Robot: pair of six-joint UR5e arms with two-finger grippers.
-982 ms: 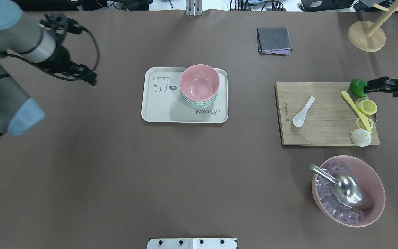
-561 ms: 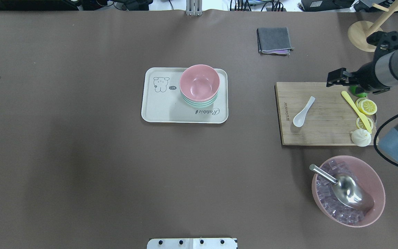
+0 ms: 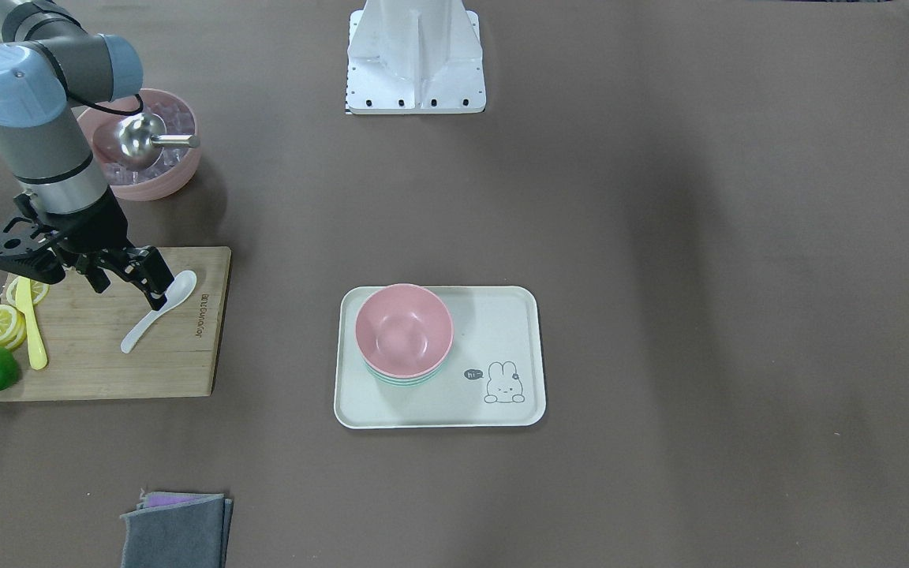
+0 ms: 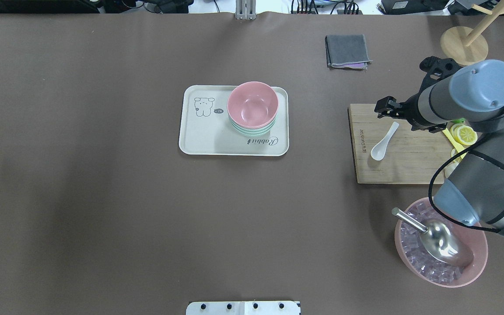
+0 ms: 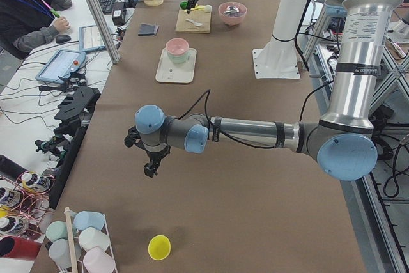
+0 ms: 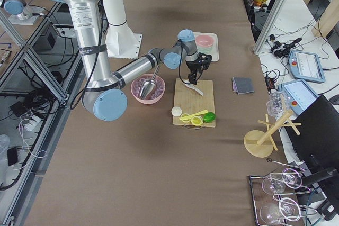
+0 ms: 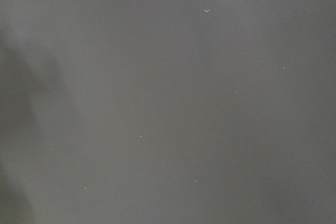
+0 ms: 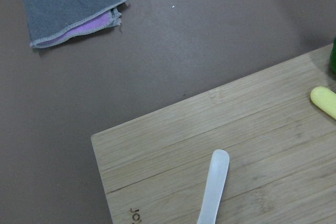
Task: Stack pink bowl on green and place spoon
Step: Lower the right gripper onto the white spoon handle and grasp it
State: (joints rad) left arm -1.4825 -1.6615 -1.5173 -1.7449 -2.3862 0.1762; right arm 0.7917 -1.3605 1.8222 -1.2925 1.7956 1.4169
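Right gripper [image 4: 382, 108], fingers spread, hangs over the wooden board [image 4: 409, 170] by the handle of the white spoon [image 4: 383, 142] lying on it, likely to grab it, since the pink bowl [image 4: 252, 103] already sits in the green bowl [image 4: 252, 130] well apart from the board

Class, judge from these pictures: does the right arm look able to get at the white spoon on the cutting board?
Probably yes. The right pincer hangs over the cutting board close to the handle end of the white spoon. The spoon lies alone on bare wood, and nothing stands between them.
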